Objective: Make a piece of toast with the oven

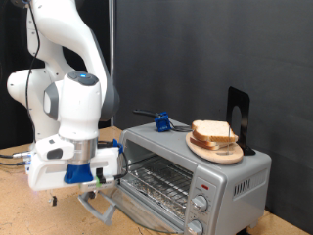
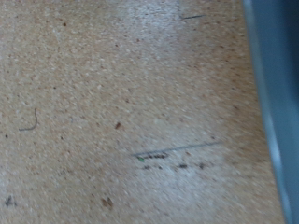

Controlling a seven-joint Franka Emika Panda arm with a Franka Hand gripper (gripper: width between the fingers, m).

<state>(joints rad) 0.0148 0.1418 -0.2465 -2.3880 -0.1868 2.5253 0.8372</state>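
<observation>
Hangs low at the lower left of the exterior view: one white arm, its hand point(image 1: 70, 192) with a blue part above the fingers close above the table point(image 1: 24, 211), just beside the open front of the oven point(image 1: 196, 168). Hand wide open; fingertips small and blurred there, and nothing seen between them. Wrist view: only speckled tabletop and a blue-grey edge point(image 2: 276, 103) along one side, no fingers in sight.

Sits right of centre in the exterior view, the one oven, door point(image 1: 98, 208) dropped down towards the hand, wire rack point(image 1: 156, 181) bare inside, no bread on it. Up on the oven's roof: one wooden plate point(image 1: 217, 150) carrying a stack of bread point(image 1: 212, 133), about two or three slices, count unsure; the piece of toast not yet separated from that stack. Also on the roof: one small blue object point(image 1: 161, 122) with a dark handle, and one black stand point(image 1: 238, 119) behind the plate. Two round knobs point(image 1: 200, 203) visible at the lower right front.

Likely risks: hand so near the lowered door that a sideways sweep could knock it or shift the oven; plate near the roof's edge, so a jolt could slide it off.
</observation>
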